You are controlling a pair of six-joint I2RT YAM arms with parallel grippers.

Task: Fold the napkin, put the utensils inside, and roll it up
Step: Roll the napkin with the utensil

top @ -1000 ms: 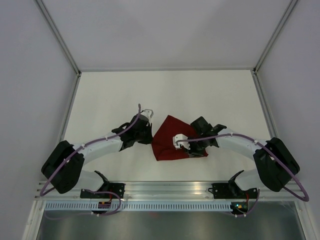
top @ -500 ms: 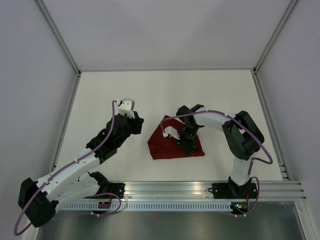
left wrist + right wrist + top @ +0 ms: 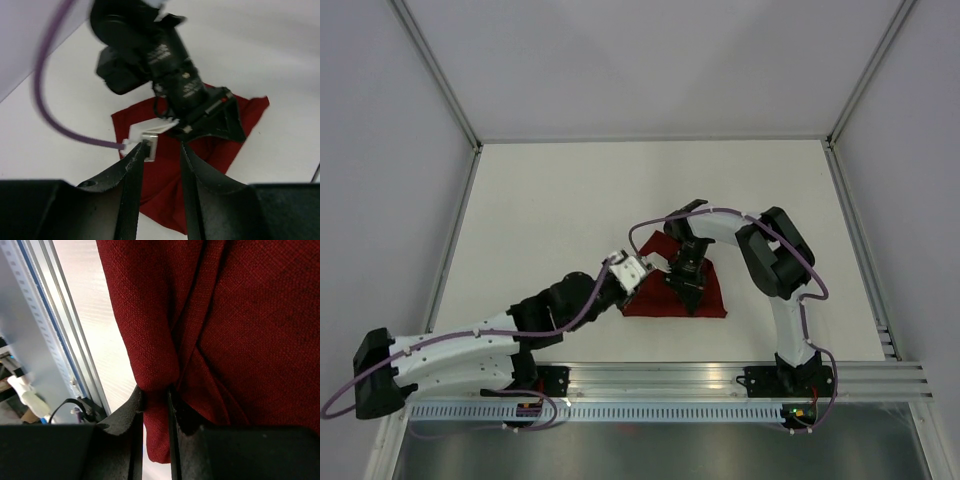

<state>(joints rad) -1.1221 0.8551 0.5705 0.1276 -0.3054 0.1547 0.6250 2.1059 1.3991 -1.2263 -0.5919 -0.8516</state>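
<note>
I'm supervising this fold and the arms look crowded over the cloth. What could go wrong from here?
1. The right gripper is shut on a bunched ridge of the napkin, so pulling may drag or crumple the cloth instead of folding it cleanly.
2. The open left gripper points straight at the right arm's wrist, close by; advancing could knock it.

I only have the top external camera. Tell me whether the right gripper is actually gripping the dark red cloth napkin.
Observer: Yes. The right wrist view shows the right gripper shut on a bunched fold of the dark red cloth napkin.
Operator: Report the left gripper's jaws too.
Observer: The left wrist view shows the left gripper open and empty, with the napkin showing through the gap.
</note>
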